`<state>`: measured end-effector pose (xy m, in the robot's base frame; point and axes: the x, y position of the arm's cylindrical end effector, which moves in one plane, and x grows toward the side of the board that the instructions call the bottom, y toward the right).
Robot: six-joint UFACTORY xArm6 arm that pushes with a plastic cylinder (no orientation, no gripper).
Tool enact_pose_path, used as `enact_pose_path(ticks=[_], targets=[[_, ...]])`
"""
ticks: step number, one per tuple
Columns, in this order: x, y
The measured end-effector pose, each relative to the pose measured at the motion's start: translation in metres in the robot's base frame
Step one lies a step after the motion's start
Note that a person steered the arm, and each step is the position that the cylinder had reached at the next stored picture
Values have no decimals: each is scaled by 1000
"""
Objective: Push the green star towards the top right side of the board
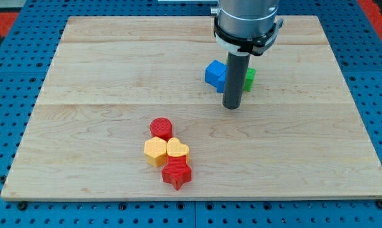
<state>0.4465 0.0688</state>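
A wooden desk (114,76) fills the view, resting on a blue pegboard (381,95). Every place below is given relative to the blue block near the middle of the far half.

Nearest the view's bottom, well below and to the left of the blue block, 4 blocks sit bunched together and touching: a red star (177,172) lowest, a yellow heart (177,149) just above it, a yellow block (155,152) of unclear shape on the heart's left, and a red cylinder (160,128) at the top of the bunch.

Further up stands the blue block (215,74) itself, its shape hard to make out. My tip (232,107) is down on the desk just below and slightly right of it, the dark rod rising in front of its right edge. There is no end effector that spreads or pinches here, only this plain rod, so it holds nothing.

The green star (249,78) sits just right of the blue block, mostly hidden behind the rod; only a small green sliver shows, and whether the 2 blocks touch cannot be told.

Risks, as a judgement: the tip looks closer to the blue block than to the star's centre, so a push toward the view's top right could drag the blue block along. An off-centre contact could also spin the star or let it slip sideways off the rod.
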Motion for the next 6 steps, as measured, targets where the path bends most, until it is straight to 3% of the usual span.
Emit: enact_pose_path(ticks=[3, 5, 6], targets=[[-100, 71], [-130, 109], [-186, 102]])
